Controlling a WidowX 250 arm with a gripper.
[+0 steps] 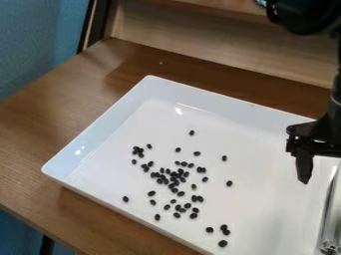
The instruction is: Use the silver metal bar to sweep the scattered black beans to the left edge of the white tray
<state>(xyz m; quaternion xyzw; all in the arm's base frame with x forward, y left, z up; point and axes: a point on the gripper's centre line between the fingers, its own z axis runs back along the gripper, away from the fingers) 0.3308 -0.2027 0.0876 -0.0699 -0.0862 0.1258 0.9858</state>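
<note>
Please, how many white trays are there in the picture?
1. The white tray is on the brown table, with small black beans scattered inside it.

White square-cornered tray [100, 127] across centre and lower right of frame, on brown wood-grain table [40, 144]. Small black beans [192, 133] scattered in tray, densest cluster just below frame centre; few strays toward lower left and bottom. Black gripper [313, 152] at right edge, pointing down over tray's right part, nearest shiny silvery object [329, 224] at lower right edge, kind unclear. Pale wood panel [200, 42] along top. Blue wall [33, 40] upper left, beside dark upright post [96, 22].
</note>
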